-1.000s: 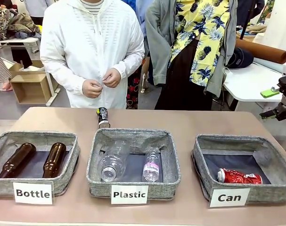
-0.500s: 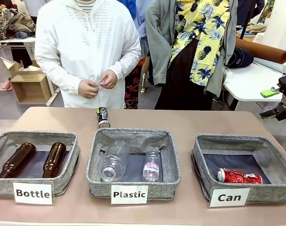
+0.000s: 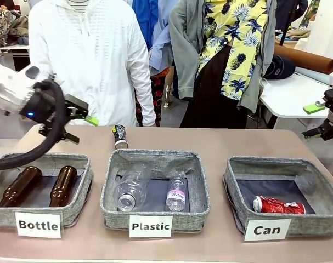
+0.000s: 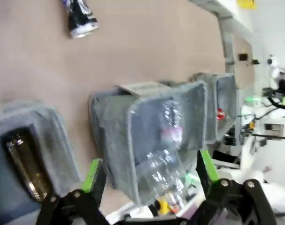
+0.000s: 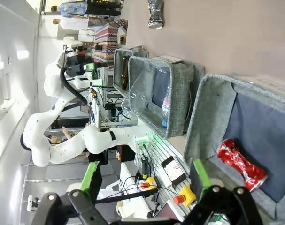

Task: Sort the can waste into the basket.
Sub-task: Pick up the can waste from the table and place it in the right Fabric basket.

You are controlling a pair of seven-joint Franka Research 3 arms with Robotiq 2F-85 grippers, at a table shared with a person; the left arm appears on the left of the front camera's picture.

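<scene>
Since sorting goes by label, the table (image 3: 221, 142), smooth tan w/ rounded far corners, carries three grey woven-fabric bins in a row along the near edge, white labels facing the robot: Bottle bin (image 3: 74, 216) left, Plastic bin (image 3: 155, 159) mid, Can bin (image 3: 281, 162) right. All are soft-walled, rectangular, dark-lined. The left tool (image 3: 81, 129) hovers near the table's far left edge, behind the Bottle bin, jaws spread wide w/ nothing btwn them; prob. placed to go for the black can. The right tool (image 3: 314, 120) sits off the right edge, likewise spread & empty.

Two brown glass bottles (image 3: 62, 186) lie side by side in the Bottle bin. Two clear crinkly plastic bottles (image 3: 132, 189) lie in the Plastic bin. The red can (image 3: 278, 206), shiny & crushed, lies in the Can bin near its front wall, so it's sorted. The black can (image 3: 120, 137), silver-ended & dented, sits on bare table just behind the Plastic bin, not yet binned.
</scene>
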